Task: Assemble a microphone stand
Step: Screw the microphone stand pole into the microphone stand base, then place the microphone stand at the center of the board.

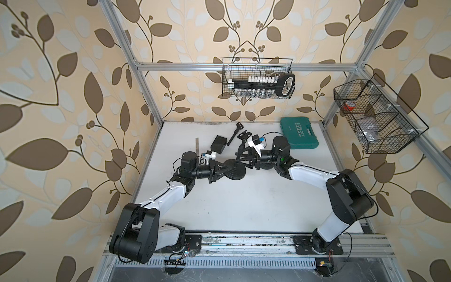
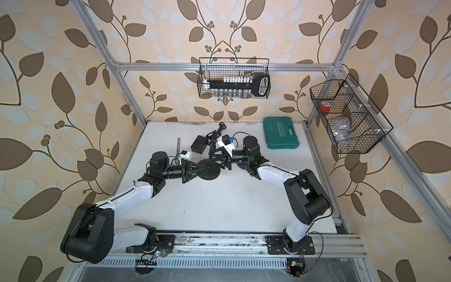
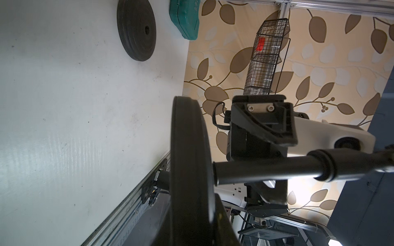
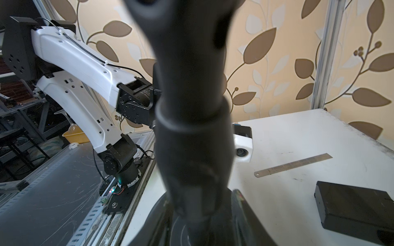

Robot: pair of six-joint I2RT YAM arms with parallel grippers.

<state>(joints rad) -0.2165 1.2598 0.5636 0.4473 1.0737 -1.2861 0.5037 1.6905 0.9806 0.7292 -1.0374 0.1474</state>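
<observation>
On the white table [image 1: 244, 207], well apart from the green case [image 1: 299, 133] toward the left arm's side, the round base [image 1: 235, 172] is sitting with the pole [image 3: 266, 170] rising from its middle.

- Left gripper [image 1: 225, 168] is pinching the base's rim, jaws narrow.
- Right gripper [image 1: 240, 160] is straddling the pole, one finger [image 3: 264, 123] close on each side. Cannot tell whether they are pressing it.
- A second black disc [image 3: 136, 29] is lying flat near the case, on the side facing the base.

Containers:
- Back basket [image 1: 227, 73] is hanging on the frame rail, above and behind the case. It is holding a black socket rack [image 1: 258, 85] with a loop handle, a row of white pieces along its top and metal sockets below.
- Side basket [image 1: 380, 144] is hanging above the case on the right arm's side and is split into compartments. A red and white item [image 1: 349, 107] is showing in the far one and clear plastic bags [image 1: 371, 133] in the near one. The middle one's contents are unclear.

Writing:
- The case lid is reading "EXPLOIT" in white, beside a column of chevrons.
- A steel ruler [image 4: 292, 165] and a black box [image 4: 354, 208] are lying beyond the base from the case. The ruler's marks are too small to read.
</observation>
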